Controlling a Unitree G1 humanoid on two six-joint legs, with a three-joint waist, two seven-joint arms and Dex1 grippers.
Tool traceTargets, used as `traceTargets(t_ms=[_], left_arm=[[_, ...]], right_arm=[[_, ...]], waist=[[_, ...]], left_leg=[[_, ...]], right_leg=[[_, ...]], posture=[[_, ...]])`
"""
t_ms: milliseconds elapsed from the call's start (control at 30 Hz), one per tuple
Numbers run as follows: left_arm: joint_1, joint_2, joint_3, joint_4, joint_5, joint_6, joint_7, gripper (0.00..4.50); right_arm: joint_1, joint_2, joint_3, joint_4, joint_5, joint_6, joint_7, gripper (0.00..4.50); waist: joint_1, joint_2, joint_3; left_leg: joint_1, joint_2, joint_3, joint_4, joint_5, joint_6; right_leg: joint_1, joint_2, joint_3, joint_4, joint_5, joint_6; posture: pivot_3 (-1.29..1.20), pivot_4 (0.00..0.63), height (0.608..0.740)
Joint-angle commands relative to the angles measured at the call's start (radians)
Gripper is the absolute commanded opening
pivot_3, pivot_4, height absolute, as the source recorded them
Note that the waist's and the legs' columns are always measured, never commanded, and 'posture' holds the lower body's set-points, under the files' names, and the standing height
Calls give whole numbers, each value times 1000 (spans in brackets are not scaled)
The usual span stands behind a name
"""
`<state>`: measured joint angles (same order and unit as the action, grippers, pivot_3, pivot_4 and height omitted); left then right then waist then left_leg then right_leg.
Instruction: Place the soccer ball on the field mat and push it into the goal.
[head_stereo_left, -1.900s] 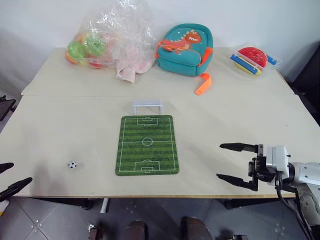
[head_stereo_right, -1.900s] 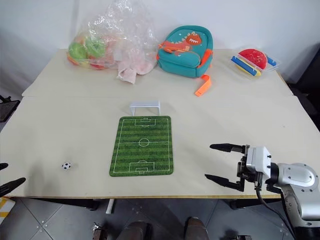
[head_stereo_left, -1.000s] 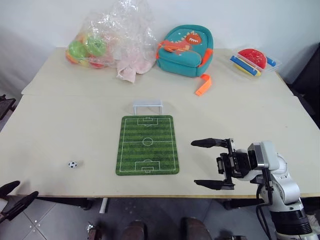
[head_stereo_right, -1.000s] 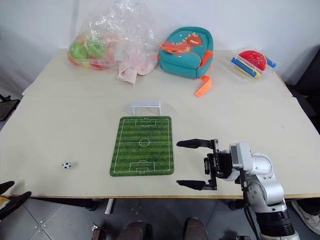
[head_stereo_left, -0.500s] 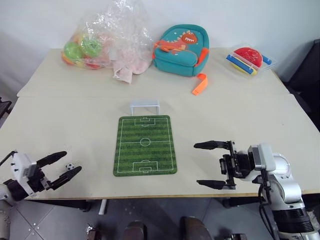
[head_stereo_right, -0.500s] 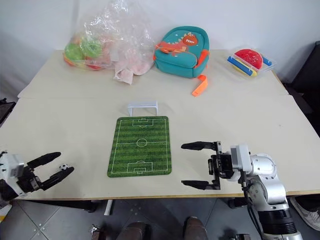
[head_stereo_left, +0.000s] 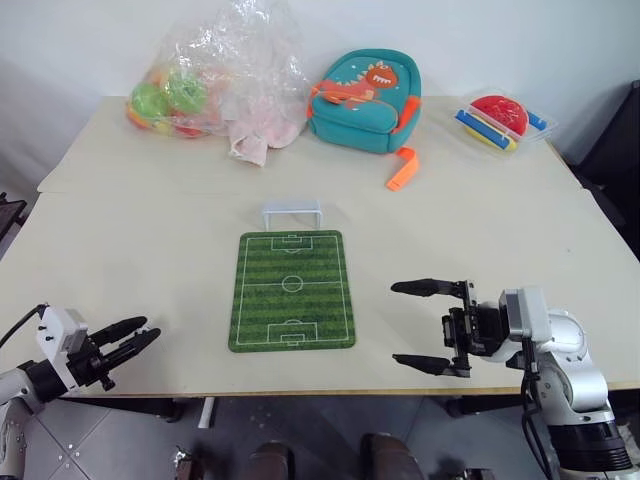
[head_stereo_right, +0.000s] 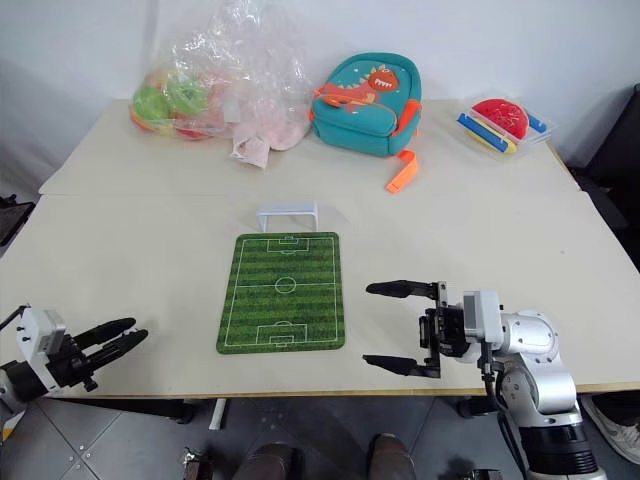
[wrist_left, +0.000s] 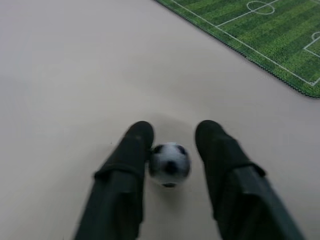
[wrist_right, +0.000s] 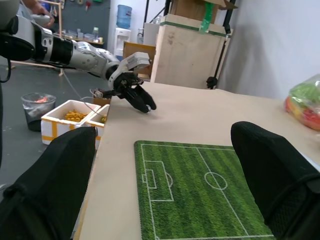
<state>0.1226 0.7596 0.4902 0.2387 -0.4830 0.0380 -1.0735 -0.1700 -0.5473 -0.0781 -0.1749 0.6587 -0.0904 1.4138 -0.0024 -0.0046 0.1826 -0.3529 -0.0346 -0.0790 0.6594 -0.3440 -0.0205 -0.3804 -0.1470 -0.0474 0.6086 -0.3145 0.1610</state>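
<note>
Your left gripper (wrist_left: 172, 145) has its matte black fingers around the tiny glossy soccer ball (wrist_left: 169, 164) on the smooth beige table (head_stereo_left: 150, 250), one finger touching it, the other just off. The ball sits left of the flat striped field mat (head_stereo_left: 292, 290). Your right gripper (head_stereo_left: 418, 325) hovers with fingers spread wide.

**Colours on your table**

You see a little white soccer ball (wrist_left: 170, 164) with black patches. The field mat (head_stereo_left: 292, 290) is green with darker green stripes and white lines. The goal (head_stereo_left: 292, 212) is white. Your table (head_stereo_left: 150, 240) is pale cream. The backpack (head_stereo_left: 366, 100) is teal with an orange dinosaur picture and orange straps. A clear plastic bag (head_stereo_left: 222, 80) holds green and orange toys. Both grippers have black fingers (wrist_left: 127, 170).
</note>
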Motion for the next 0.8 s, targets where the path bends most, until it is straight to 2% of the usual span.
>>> traceTargets(t_ms=[33, 100, 500, 633, 733, 800], left_arm=[[11, 15, 4, -32, 4, 1, -3, 585], [12, 15, 5, -41, -4, 9, -6, 28], [16, 27, 40, -110, -66, 97, -21, 28], [14, 21, 66, -120, -87, 133, -5, 923], [11, 17, 71, -124, -87, 132, -3, 1811], [13, 18, 62, -117, -70, 122, -10, 1811]], right_arm=[[1, -4, -20, -30, 11, -18, -4, 4500], [-1, -5, -22, -32, 11, -16, -6, 4500], [-47, -9, 0, -71, 4, 40, -70, 4500], [-67, -11, 14, -117, 10, 98, -116, 4500], [-81, -13, 25, -152, 14, 138, -148, 4500], [-88, -13, 28, -161, 14, 152, -160, 4500]], waist=[[1, 0, 0], [1, 1, 0], [-1, 2, 1], [0, 2, 1], [1, 2, 1], [1, 2, 1]], left_leg=[[0, 0, 0, 0, 0, 0], [0, 0, 0, 0, 0, 0], [0, 0, 0, 0, 0, 0], [0, 0, -1, 0, 0, 0], [0, 0, -1, 0, 0, 0], [0, 0, -1, 0, 0, 0]], right_leg=[[0, 0, 0, 0, 0, 0], [0, 0, 0, 0, 0, 0], [0, 0, 0, 0, 0, 0], [0, 0, 0, 0, 0, 0], [0, 0, 0, 0, 0, 0], [0, -1, 0, -1, 0, 0]], posture=[[0, 150, 740], [0, 150, 740], [0, 150, 740], [0, 150, 740], [0, 150, 740], [0, 150, 740]])
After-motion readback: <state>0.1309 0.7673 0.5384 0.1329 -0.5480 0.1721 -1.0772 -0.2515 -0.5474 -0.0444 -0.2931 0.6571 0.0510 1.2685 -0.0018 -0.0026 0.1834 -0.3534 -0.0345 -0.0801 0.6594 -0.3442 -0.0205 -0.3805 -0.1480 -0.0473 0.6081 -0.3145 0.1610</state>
